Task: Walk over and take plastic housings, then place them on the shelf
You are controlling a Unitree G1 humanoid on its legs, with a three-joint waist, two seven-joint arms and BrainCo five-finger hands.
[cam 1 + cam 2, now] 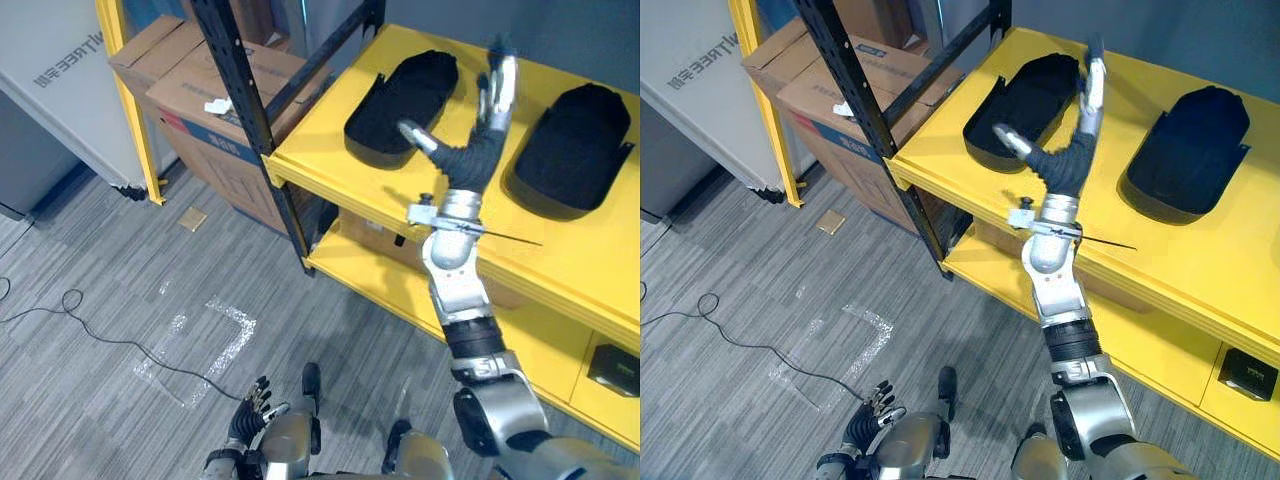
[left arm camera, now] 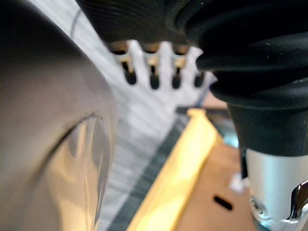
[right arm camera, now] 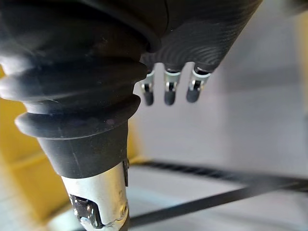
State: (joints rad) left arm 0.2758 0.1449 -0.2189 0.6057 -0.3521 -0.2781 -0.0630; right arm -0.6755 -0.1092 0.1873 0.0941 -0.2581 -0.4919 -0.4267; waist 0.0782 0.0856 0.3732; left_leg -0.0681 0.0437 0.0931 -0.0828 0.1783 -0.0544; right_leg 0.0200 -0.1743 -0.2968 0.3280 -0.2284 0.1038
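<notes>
Hovering my right hand [image 1: 490, 122], fingers [image 1: 506, 78] wide and empty, over the shelf [image 1: 330, 150]; a swing could dislodge the plastic housings [image 1: 405, 95].

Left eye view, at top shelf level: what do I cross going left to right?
Cardboard boxes → black post → left housing → right robot hand → right housing.
</notes>
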